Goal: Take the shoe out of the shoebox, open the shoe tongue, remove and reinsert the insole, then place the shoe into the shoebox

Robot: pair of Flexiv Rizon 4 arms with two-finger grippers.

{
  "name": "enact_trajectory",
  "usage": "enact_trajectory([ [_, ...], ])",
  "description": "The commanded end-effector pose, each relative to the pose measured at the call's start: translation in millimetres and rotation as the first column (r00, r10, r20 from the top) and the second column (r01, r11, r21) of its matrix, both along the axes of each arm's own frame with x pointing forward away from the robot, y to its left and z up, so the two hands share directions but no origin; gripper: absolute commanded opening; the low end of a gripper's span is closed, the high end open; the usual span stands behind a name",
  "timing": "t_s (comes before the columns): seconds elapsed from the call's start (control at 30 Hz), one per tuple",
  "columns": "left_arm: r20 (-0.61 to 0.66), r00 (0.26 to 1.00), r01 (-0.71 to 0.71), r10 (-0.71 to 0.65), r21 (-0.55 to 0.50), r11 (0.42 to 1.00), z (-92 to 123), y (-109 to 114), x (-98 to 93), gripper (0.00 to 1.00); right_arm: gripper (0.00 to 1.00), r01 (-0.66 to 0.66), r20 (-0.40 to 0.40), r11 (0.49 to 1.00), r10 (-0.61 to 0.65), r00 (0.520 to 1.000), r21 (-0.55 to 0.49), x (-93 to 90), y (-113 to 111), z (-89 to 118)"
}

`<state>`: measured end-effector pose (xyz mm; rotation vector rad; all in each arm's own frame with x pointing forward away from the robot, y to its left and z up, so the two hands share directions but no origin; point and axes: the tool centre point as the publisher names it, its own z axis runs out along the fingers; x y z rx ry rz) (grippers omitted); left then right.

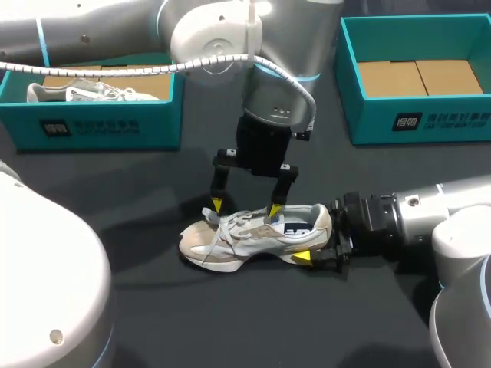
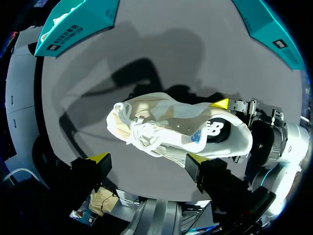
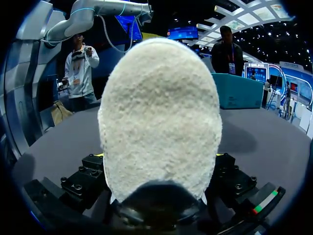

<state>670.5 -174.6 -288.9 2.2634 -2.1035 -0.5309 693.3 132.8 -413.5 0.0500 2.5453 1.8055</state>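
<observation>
A white and grey shoe (image 1: 253, 234) lies on the dark table, toe toward my left side. My right gripper (image 1: 316, 244) comes in from the right and is shut on the shoe's heel (image 3: 159, 112), one finger on each side. The left gripper (image 1: 245, 207) hangs just above the laces and stands open, one yellow tip by the shoe's collar, the other past the laces. In the left wrist view the shoe (image 2: 176, 129) lies ahead of the open left gripper (image 2: 146, 157), and my right arm (image 2: 274, 142) holds the heel end.
A teal shoebox (image 1: 100, 123) at the back left holds another white shoe (image 1: 84, 92). A second teal shoebox (image 1: 368, 115) at the back right shows only its brown cardboard floor. Bare table lies in front of the shoe.
</observation>
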Motion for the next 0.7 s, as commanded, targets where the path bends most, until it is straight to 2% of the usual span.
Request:
enact_trajectory([
  [0.03,-0.001,1.0,-0.011,0.011,0.022,1.0,-8.8,-11.8,0.8,1.0,0.0,0.0,-0.001,1.0,0.0,1.0,-0.003,-0.7,0.5,0.8],
  [0.7,0.057,0.995,-0.087,0.082,0.09,0.992,-37.8,-44.5,2.6,1.0,0.0,0.0,-0.001,1.0,0.0,1.0,-0.003,-0.7,0.5,0.8],
])
